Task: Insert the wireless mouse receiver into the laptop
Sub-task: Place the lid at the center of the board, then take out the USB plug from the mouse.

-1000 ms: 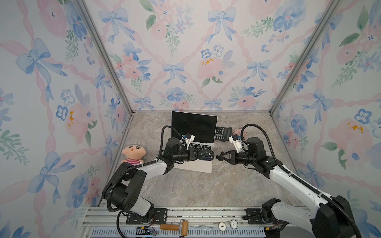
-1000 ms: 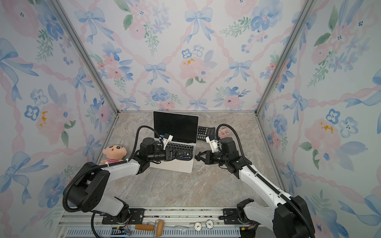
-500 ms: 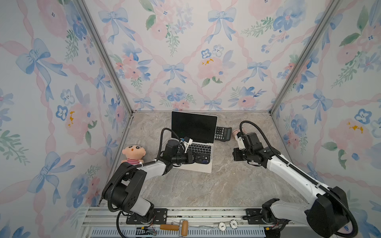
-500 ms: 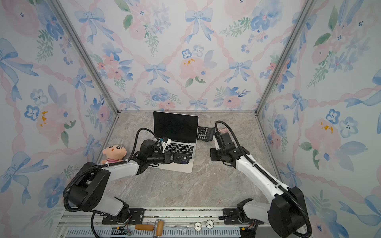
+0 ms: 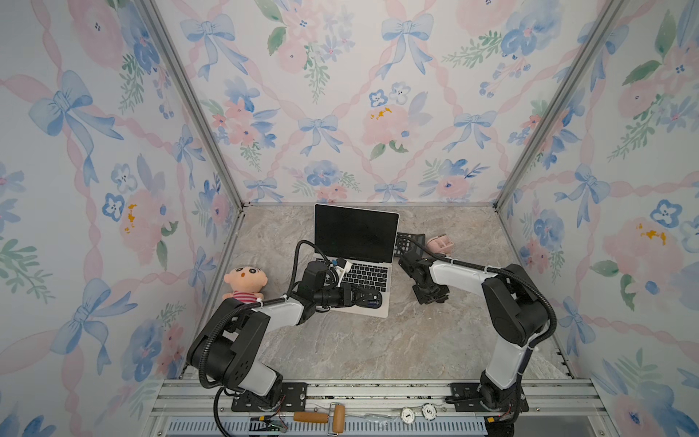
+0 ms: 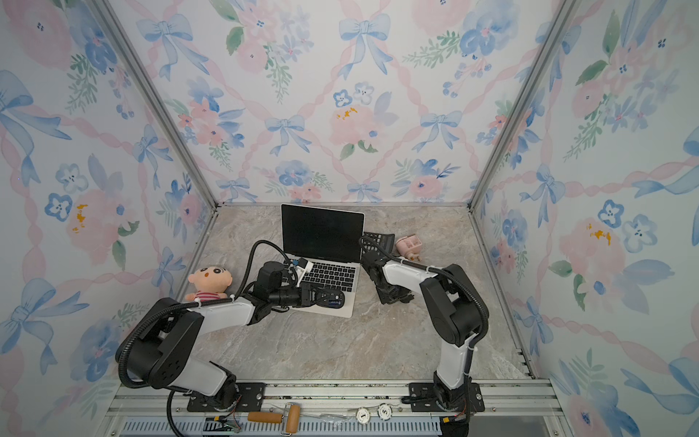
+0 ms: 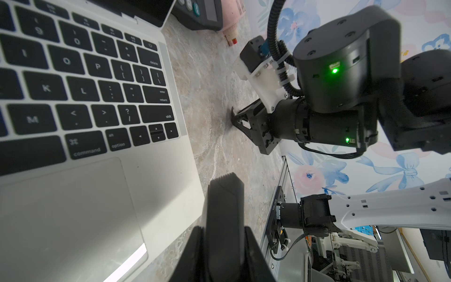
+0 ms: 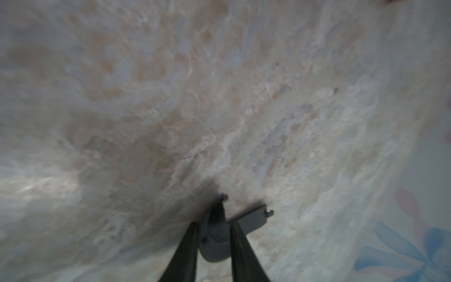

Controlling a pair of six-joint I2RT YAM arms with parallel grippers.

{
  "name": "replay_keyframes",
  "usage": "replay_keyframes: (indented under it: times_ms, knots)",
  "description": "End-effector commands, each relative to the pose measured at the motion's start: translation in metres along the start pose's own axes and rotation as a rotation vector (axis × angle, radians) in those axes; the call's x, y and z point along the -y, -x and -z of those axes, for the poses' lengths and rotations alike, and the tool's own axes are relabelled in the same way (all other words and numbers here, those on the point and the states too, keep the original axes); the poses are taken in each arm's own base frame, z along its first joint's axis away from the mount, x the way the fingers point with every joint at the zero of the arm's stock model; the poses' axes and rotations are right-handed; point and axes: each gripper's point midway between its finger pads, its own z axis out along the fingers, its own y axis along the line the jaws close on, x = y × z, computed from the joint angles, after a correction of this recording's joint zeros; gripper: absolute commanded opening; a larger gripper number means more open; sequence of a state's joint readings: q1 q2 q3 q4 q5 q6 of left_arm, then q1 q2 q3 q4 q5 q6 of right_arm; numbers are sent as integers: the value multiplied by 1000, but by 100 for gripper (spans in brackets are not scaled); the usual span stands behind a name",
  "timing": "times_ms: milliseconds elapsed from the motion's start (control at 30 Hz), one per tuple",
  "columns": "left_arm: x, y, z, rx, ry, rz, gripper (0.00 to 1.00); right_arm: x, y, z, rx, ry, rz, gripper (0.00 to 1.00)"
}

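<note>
Cover, curved grey plastic, just carried down to marble desk by my right pincer, can't tell if still pinching; left pincer pinches black oval mouse over silver laptop; receiver unseen, extract next.

The left arm and the right arm each have smooth white shells set between bulky black joint housings. A ribbed black cable conduit runs along each wrist. On the right wrist, a white bracket fixed with small screws carries a black camera. Green lights glow on the black motor casings. The right tool is black, with triangular, open-trussed fingers.
</note>
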State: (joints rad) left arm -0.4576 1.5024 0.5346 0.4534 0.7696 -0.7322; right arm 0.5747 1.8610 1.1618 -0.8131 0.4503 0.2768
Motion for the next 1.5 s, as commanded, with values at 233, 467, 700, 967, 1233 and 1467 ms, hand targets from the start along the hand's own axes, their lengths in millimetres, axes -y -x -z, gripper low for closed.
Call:
replay_keyframes:
  times_ms: [233, 467, 700, 967, 1233, 1467]
  knots:
    - [10, -21, -23, -11, 64, -15, 0, -24, -5, 57, 90, 282, -123, 60]
    - [11, -41, -43, -3, 146, 56, 0, -69, -25, 108, 201, 756, -343, 60]
    - [8, -61, -50, -22, 183, 122, 0, -116, -43, 135, 196, 1026, -412, 60]
    - [1, -73, -52, -52, 199, 156, 0, -136, -42, 124, 165, 1075, -410, 60]
    - [-4, -80, -51, -64, 210, 165, 0, -147, -36, 116, 163, 1091, -396, 59]
    - [-6, -83, -50, -68, 214, 168, 0, -155, -36, 105, 137, 1092, -394, 58]
